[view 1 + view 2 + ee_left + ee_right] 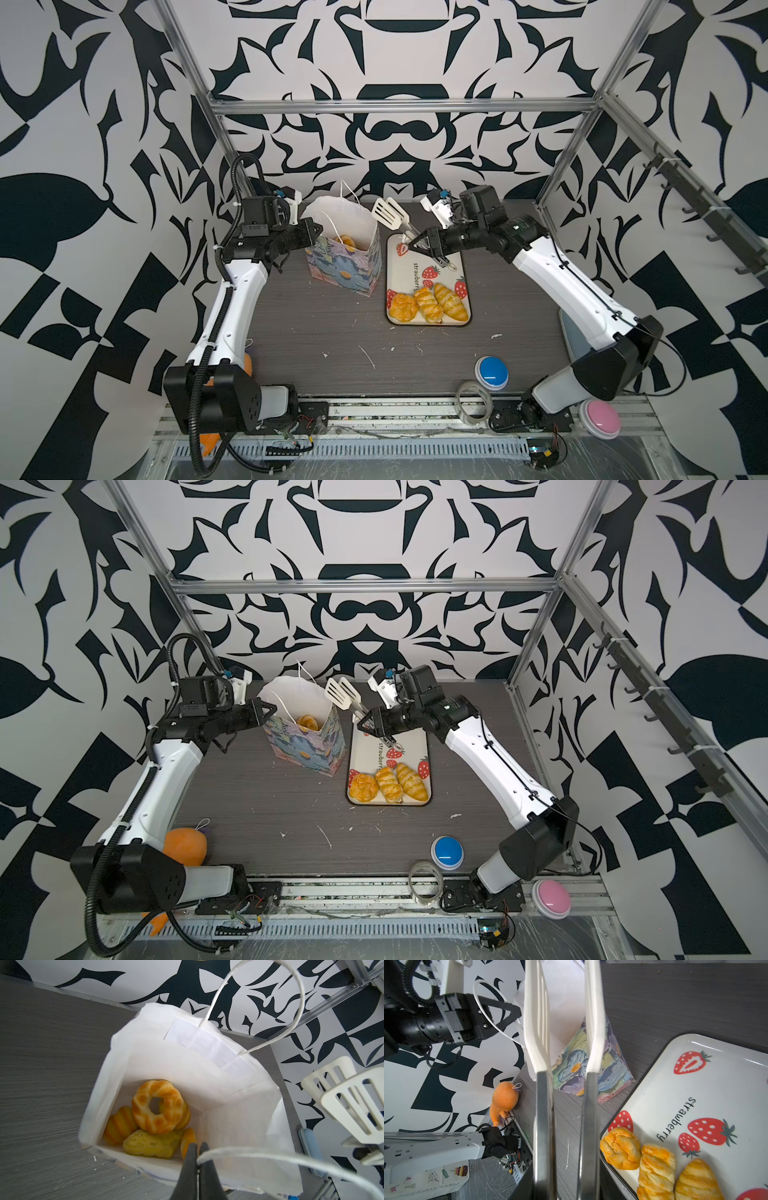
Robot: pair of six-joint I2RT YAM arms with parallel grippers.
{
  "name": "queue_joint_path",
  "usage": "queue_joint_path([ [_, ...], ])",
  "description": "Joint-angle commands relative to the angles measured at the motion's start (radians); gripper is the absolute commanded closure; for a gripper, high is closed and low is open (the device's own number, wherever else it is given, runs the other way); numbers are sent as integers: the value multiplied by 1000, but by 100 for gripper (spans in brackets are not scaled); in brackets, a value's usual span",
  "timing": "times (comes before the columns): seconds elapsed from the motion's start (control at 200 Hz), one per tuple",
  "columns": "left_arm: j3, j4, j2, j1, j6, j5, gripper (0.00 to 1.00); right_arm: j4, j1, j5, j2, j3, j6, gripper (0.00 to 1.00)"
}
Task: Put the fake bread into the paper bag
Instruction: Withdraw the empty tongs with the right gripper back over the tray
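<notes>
Currently the left gripper (pixel 198 1145) has its fingers pressed together on the near cord handle (pixel 249 1151) of the paper bag (pixel 345 266), with the white cord pinched just behind the fingertips. The bag stands upright on the table (pixel 324 332), its open mouth directly beyond and below those fingers. At its bottom lies part of the fake bread: a ring-shaped piece (pixel 158 1106) on top, a striped loaf (pixel 119 1125) beside it, a pale flat piece (pixel 151 1144) next to the ring, and at least two more that are partly hidden. The right gripper (pixel 417 244) is clamped on the metal arms of a pair of tongs (pixel 390 214). The white slotted blades reach out past its fingers, stand apart from each other and carry nothing. They sit just beside the bag's rim, on the side away from the left fingers. Under the right fingers is the strawberry-printed tray (pixel 737 1088), bare at that spot. Three more pieces lie in a row at the tray's end farthest from those fingers: a round bun (pixel 403 306), a braided loaf (pixel 429 305) and a croissant (pixel 451 302), each touching its neighbour.
</notes>
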Motion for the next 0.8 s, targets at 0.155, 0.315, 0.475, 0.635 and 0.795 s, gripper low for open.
queue_joint_path([
  [0.155,-21,6,-15,3,-11,31,98,-101,-44,74,-97,-113,-33,62],
  [0.315,-21,8,-11,3,-11,31,98,-139,-58,102,-141,-214,-16,62],
  [0.475,-21,10,-3,3,-18,42,99,-214,-60,149,-173,-268,-22,62],
  [0.635,-22,13,-4,3,-20,40,98,-314,-68,225,-199,-279,-29,62],
  [0.795,-24,14,-7,0,-17,32,98,-399,-81,319,-221,-292,-27,62],
])
